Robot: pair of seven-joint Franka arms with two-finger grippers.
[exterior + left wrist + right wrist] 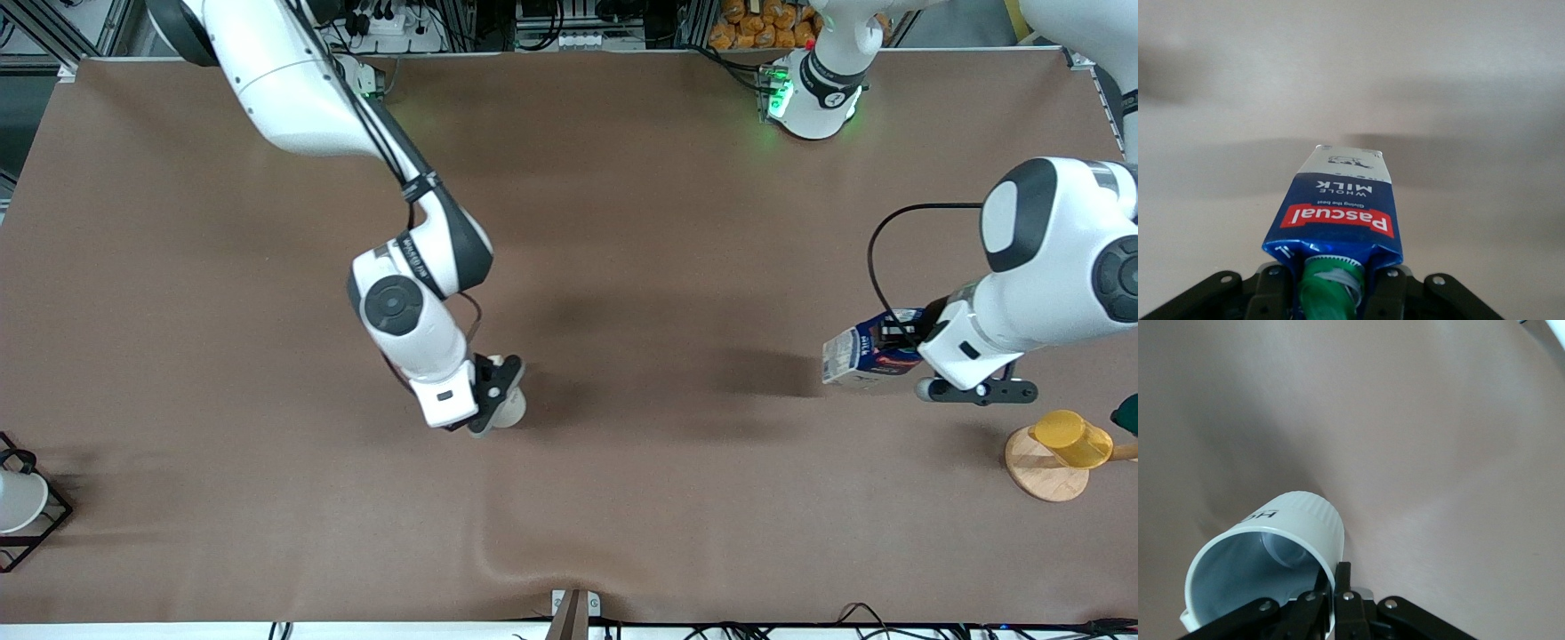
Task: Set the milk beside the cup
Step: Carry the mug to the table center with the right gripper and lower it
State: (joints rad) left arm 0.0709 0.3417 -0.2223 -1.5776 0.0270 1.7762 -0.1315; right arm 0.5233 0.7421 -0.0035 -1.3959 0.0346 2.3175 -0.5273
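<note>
Over the table's point(622, 222) left-arm end, you see the left gripper point(1331, 293) clamped on the tilted "Pascual WHOLE MILK" carton point(867, 354); mid-table, the right gripper point(1338, 600) pinches the cup's point(1271, 553) rim.

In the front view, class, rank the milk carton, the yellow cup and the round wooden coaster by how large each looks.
1. Wooden coaster and milk carton: too alike to rank; the carton is lifted and partly hidden by the left gripper.
2. Yellow cup, smallest.

a robotics lab; two franka arms point(293, 89) bolted at a brown-covered table point(622, 222), cables point(391, 22) along the edge
</note>
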